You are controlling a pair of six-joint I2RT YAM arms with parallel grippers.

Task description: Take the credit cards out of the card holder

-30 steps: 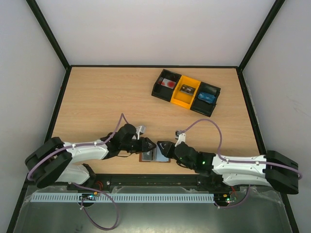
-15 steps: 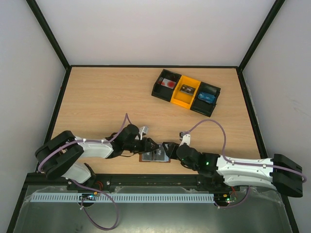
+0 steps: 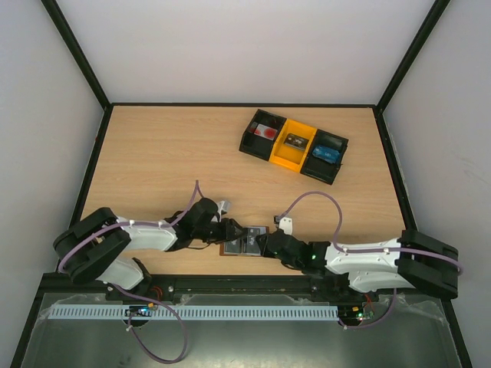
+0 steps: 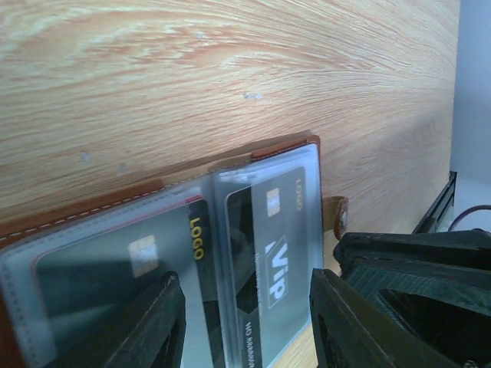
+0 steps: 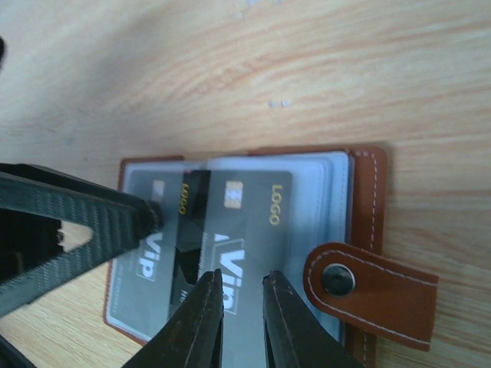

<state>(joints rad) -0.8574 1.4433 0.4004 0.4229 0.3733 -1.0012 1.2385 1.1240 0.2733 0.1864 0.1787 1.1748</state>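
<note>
The left gripper [image 4: 245, 282] is released, its black textured fingers spread over the holder's pages; the card holder [image 5: 362, 201], stitched brown leather with a round snap tab, lies opened flat close to the table's [image 3: 161, 153] near edge, with wide bare wood grain behind it; dark glossy credit cards [image 5: 249, 207] sit in clear sleeves; the right gripper [image 5: 242, 280] is almost clenched at one card's edge, and I cannot tell whether it grasps it; a black-and-yellow tray [image 3: 288, 162] stands well apart at the far right.

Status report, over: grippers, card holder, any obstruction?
Left gripper open, at holder. Right gripper nearly shut over a card, grip unclear. No card out yet. Nothing in the way.
</note>
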